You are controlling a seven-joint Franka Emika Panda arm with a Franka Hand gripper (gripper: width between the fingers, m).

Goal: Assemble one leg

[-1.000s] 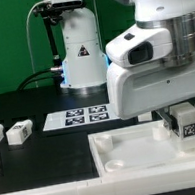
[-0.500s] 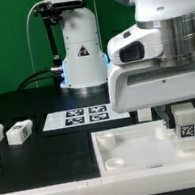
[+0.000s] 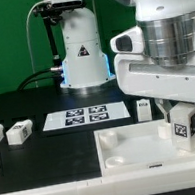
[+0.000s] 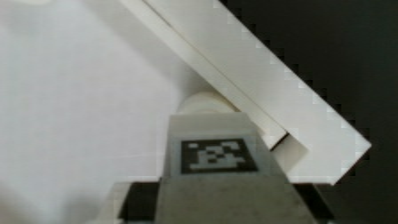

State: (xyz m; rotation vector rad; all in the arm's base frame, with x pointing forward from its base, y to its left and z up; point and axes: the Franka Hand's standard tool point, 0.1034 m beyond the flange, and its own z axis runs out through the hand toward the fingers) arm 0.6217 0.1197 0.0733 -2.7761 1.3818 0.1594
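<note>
My gripper is shut on a leg, a small white post with a black-and-white tag on its face. It holds the leg upright over the right end of the large flat white panel. In the wrist view the leg fills the middle between my dark fingers, with its far end against the panel's raised corner edge. A round socket shows near the panel's left end. Another leg lies behind the panel.
The marker board lies behind the panel at centre. Loose legs lie on the black table at the exterior view's left. The robot base stands at the back.
The arm and the held leg have turned a good way on the spot. The lying leg behind the panel has come fully into sight.
</note>
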